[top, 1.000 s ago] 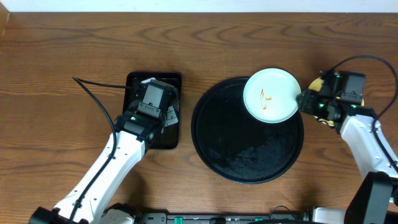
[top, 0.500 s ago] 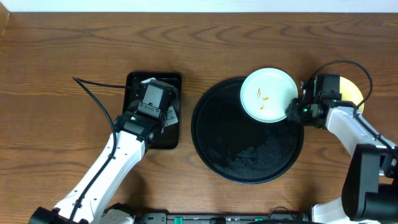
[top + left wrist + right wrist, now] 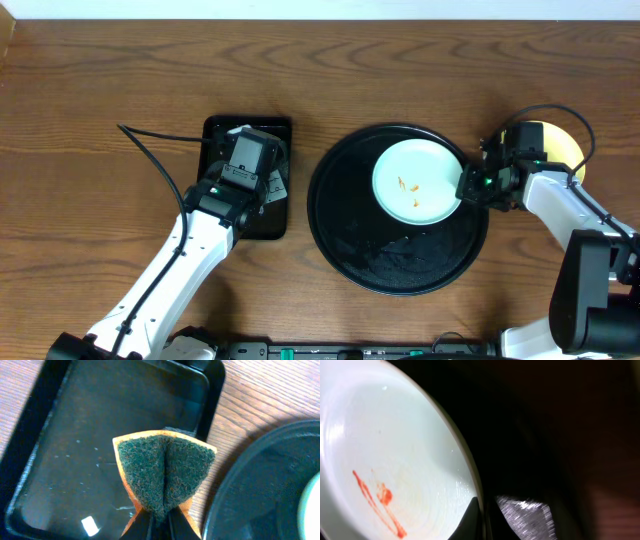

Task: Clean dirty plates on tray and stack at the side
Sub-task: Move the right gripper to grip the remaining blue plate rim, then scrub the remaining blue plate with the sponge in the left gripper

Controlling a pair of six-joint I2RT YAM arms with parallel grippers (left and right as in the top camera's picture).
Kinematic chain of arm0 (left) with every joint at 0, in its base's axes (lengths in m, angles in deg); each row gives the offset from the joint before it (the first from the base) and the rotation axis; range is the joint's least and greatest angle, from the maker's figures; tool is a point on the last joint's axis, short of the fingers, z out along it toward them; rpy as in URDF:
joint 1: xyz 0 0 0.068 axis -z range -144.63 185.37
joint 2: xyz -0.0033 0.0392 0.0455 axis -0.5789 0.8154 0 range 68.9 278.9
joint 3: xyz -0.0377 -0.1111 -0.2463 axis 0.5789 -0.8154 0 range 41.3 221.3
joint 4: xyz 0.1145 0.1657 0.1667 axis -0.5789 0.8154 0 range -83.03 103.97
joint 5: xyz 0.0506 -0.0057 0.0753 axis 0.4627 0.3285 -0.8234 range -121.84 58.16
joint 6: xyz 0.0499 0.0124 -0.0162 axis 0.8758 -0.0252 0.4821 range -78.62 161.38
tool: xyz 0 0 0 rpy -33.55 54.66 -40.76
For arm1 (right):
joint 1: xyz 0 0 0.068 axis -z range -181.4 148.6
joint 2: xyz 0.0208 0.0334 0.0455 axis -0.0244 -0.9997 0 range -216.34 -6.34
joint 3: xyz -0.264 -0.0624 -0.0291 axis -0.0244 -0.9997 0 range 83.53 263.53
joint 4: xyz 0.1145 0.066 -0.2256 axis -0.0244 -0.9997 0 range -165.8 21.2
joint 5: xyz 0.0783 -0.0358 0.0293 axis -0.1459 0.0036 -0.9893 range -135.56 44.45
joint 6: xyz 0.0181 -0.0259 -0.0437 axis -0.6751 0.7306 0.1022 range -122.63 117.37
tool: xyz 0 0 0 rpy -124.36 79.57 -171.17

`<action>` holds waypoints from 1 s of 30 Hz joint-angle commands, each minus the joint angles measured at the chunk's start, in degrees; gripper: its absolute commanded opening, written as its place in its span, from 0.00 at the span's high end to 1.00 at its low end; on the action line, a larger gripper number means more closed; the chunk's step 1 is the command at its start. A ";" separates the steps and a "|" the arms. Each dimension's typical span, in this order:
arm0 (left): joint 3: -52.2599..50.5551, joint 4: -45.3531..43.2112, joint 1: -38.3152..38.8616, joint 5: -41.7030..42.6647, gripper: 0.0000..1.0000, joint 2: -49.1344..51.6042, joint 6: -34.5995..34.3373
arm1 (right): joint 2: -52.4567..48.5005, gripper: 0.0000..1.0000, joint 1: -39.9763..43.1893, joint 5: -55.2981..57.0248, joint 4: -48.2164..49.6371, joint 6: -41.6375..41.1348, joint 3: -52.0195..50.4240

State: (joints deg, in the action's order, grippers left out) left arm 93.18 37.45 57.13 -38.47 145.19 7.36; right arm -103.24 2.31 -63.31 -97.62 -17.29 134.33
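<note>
Mint plate [image 3: 415, 181] lies flat inside the tray [image 3: 400, 258], in its half toward the desk's far edge and right side. Orange sauce [image 3: 377, 502] is streaked across its middle. The right gripper [image 3: 468, 186] is on the plate's right rim, with the jaws narrow and pinching that rim between them. Just beyond the gripper, close to the desk's right edge, a yellow plate [image 3: 562, 146] peeks out on the bare wood, partly hidden by the arm. The tray itself sits right of the desk's centre. Over on the left, the left gripper [image 3: 160, 522] hangs above the small tray [image 3: 70, 435], its jaws closed tight on a folded sponge [image 3: 165, 472], green scouring side facing the camera.
</note>
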 commanded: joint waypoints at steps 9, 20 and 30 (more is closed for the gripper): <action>-0.33 -8.37 5.01 12.68 0.92 1.16 3.37 | -0.09 0.99 -11.37 -3.67 -3.41 -2.80 -0.35; -0.33 -18.62 17.49 16.61 0.93 11.74 0.28 | -0.13 0.99 -19.65 3.17 -3.54 -8.52 -0.35; -0.33 -23.10 24.06 17.35 0.93 20.11 -8.11 | -0.13 0.99 -20.26 3.15 -3.56 -8.52 -0.35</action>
State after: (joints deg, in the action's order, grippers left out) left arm 93.18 14.79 80.08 -22.06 164.08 1.70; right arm -103.24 -17.41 -60.98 -101.12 -24.83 134.33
